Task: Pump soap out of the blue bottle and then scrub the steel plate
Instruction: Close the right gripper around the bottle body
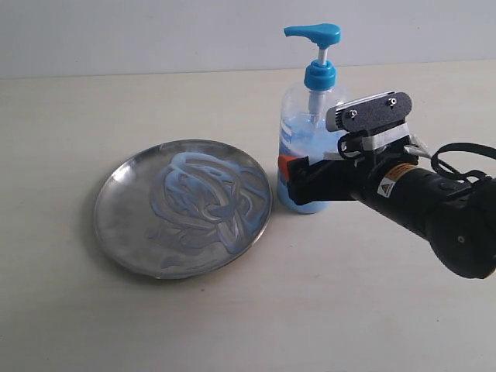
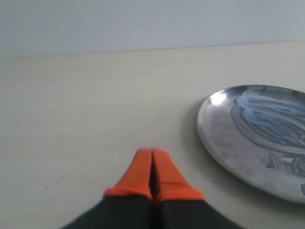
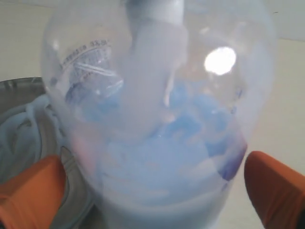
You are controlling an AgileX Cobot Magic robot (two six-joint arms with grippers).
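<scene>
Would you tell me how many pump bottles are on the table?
1: the blue bottle stands beside the steel plate, flanked by the right gripper. No others show.

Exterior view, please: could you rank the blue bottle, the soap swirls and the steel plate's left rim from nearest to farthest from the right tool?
From the right tool:
1. blue bottle, between its open jaws.
2. soap swirls, mid-plate, to the left.
3. steel plate's left rim, farthest left.
</scene>
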